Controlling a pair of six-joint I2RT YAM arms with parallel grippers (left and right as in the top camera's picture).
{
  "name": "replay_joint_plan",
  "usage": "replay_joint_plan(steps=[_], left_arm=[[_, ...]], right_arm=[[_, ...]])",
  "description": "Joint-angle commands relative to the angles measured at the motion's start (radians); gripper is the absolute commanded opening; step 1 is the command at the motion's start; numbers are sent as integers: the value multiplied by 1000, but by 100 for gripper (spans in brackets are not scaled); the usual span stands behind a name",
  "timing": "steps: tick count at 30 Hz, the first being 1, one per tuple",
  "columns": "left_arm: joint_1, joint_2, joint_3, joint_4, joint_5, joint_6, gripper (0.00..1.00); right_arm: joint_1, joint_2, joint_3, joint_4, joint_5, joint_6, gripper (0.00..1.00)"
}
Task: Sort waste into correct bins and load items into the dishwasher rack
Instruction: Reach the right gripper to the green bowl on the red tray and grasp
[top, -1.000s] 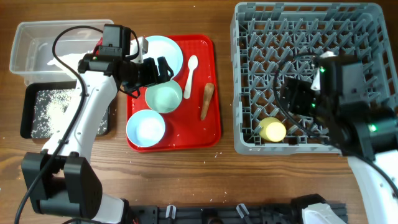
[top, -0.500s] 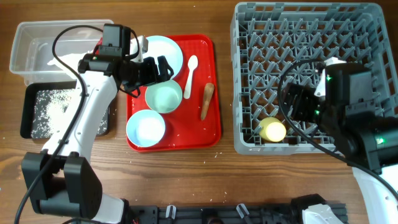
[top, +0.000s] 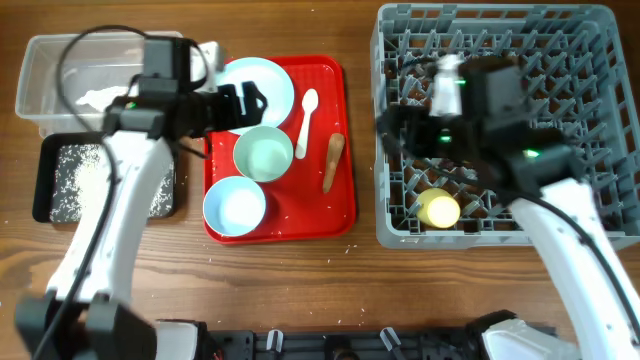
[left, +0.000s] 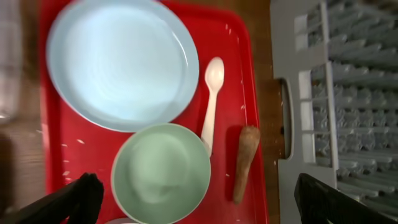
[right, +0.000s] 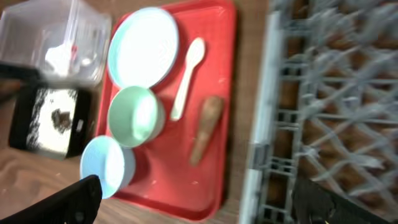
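Right arm now swung left across dishwasher rack (top: 600, 60) toward red tray (top: 330, 215); right end effector (right: 196, 193) fingers apart, empty. Yellow cup (top: 438, 208) sits in rack's near row: first item loaded. Left end effector (left: 196, 190) fingers apart, empty, shifted left over plate (top: 262, 85). Spoon (top: 307, 120), green bowl (top: 263, 154), blue bowl (top: 234, 205), brown stick (top: 332, 162) on tray. Rack's left wall and left arm crowd right arm's reach.
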Motion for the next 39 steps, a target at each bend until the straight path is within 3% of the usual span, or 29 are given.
replay_joint_plan(steps=[1,9,13,15,19,24,29,35,37,39], left_arm=[[63,-83,30,-17,-43,23,100],[314,-102,30,-54,-65,23,100],[381,-102,30,-69,-65,23,100],[388,-102,30,-69,-65,23,100],[388,-102,29,-69,-65,23,100],[388,-102,29,-69,-65,23,100],[388,-102,30,-69,-65,23,100],[388,-102,30,-69,-65,23,100],[388,-102,30,-69,-65,23,100],[388,-102,30,-69,-65,23,100]], right_arm=[[85,93,15,91,-29,61,100],[258,383,15,393,17,248,97],[306,544,15,488,64,340,78],[313,595,15,523,67,355,76],[313,660,15,558,70,372,59],[322,679,15,565,83,389,51],[343,692,15,565,146,389,31],[343,722,15,564,145,390,22],[343,723,15,561,140,389,5],[342,722,16,561,121,389,4]])
